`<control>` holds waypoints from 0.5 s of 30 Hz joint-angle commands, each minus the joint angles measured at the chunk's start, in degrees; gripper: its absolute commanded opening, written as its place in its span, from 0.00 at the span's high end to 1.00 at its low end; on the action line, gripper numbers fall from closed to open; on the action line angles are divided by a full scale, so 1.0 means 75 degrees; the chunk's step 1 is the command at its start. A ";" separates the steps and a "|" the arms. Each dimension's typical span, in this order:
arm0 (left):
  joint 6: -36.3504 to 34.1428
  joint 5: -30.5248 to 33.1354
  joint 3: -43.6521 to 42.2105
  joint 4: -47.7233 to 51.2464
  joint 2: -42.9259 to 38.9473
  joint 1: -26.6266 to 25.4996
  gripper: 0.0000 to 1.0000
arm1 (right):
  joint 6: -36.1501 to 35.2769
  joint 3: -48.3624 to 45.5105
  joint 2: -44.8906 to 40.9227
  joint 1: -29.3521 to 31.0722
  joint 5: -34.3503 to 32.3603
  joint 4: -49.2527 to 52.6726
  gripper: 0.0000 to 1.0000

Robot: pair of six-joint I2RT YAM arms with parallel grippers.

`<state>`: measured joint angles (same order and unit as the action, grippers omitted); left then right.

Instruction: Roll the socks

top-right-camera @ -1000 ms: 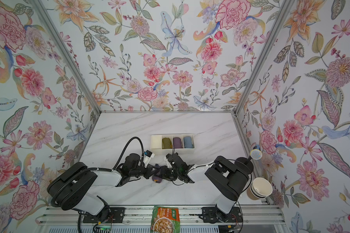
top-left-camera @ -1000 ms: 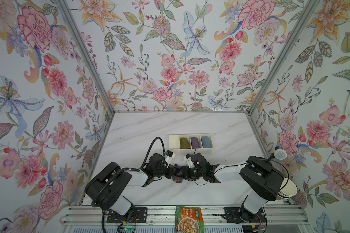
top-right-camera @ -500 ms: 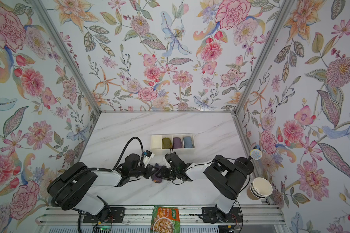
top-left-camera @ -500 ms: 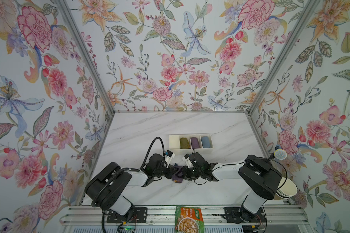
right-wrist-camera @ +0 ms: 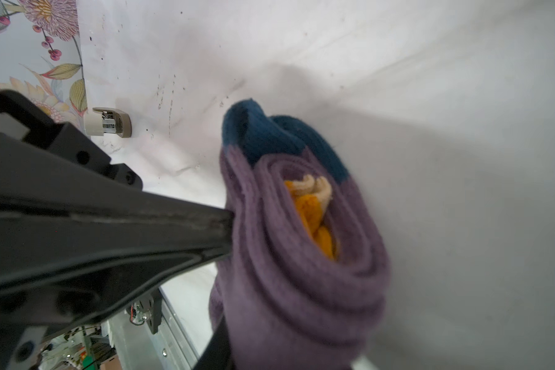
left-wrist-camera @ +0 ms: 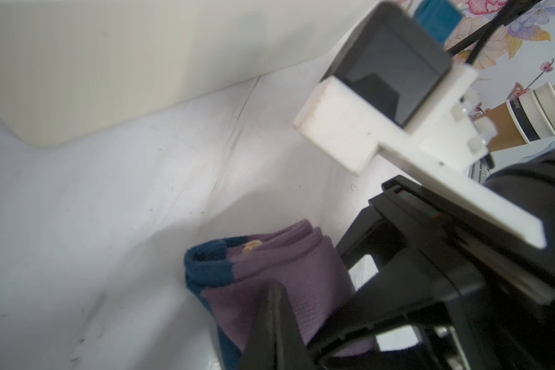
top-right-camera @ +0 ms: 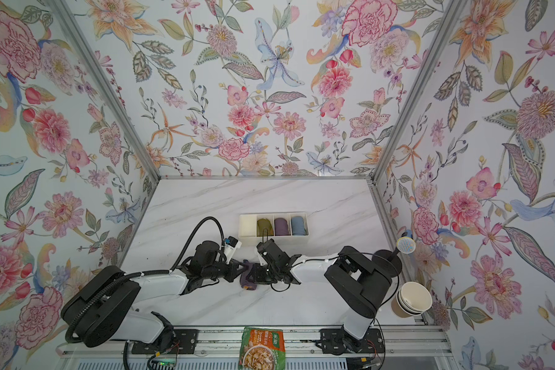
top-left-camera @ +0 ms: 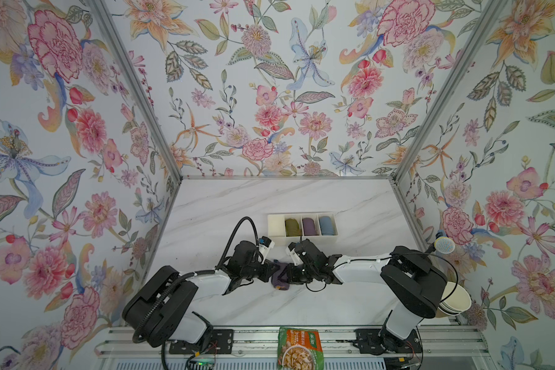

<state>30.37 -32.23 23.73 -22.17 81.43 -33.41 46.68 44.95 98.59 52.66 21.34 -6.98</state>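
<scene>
The socks (top-left-camera: 280, 279) sit in a fat purple roll at about 6 o'clock on the table (top-left-camera: 269, 198), with the yellow cuff tucked inside. The left gripper (top-left-camera: 271, 271) is at 9 o'clock of the roll, pressed together, its tip on the cloth. I cannot tell if any cloth is caught in it. The right gripper (top-left-camera: 289, 276), at 3 o'clock, squeezes the roll's side. I think both are there so the roll does not spring open. The table is white with grey lines and small dark specks. A white tray (top-left-camera: 302, 237) of rolled socks stands at 12 o'clock. Flower walls (top-left-camera: 269, 96) stand all around.
</scene>
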 commanded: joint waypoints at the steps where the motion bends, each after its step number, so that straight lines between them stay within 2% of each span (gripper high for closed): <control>1: -0.0248 0.0460 0.0283 0.0919 -0.0390 0.0265 0.92 | -0.0679 -0.0016 0.0195 0.0008 -0.0963 0.1795 1.00; 9: -0.0416 0.0871 0.0685 0.1339 -0.1142 0.0603 0.88 | -0.1314 0.0481 0.0206 0.0106 -0.1212 0.2406 1.00; 15: -0.0564 0.0944 0.0761 0.1669 -0.1448 0.0848 0.88 | -0.1795 0.0906 -0.0274 0.0126 -0.1551 0.3270 1.00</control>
<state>27.81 -26.48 28.18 -12.69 71.92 -28.21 37.21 50.72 97.32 53.60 15.29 6.28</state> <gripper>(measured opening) 0.120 0.227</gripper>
